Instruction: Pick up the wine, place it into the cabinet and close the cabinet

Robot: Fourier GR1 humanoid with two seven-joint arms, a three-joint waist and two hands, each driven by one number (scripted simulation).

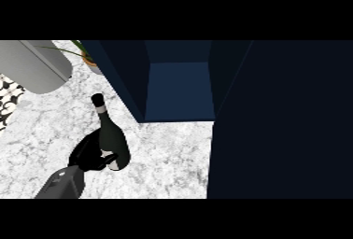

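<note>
White and grey marble was seen on the counter [165,158]. The dark blue cabinet [121,74] was found open. Nothing was seen inside it, as far as the dark inside could be made out. Its big dark door [283,121] was swung out on the right side of the cabinet.

The wine [114,135] was seen to the left of the cabinet, near its front left corner but apart from it. It was not inside the cabinet yet. The thin neck was pointed toward the back, along the cabinet's left wall.

The left hand [86,151] was wrapped round the lower part of the bottle. Its black fingers and thumb were curled on the glass, so the wine was judged to be grasped. It could not be told whether the bottle was lifted or was resting on the counter. The right hand was not shown at all.

A green plant [81,51] and a grey rounded thing [38,65] were seen to the left of the cabinet, further back than the wine.

So only the first part of the job was judged to be under way: the wine was taken hold of. Much was left to be done. The wine had to be carried right, into the open cabinet, and set down there. Then it had to be let go, and the door had to be pushed shut.
</note>
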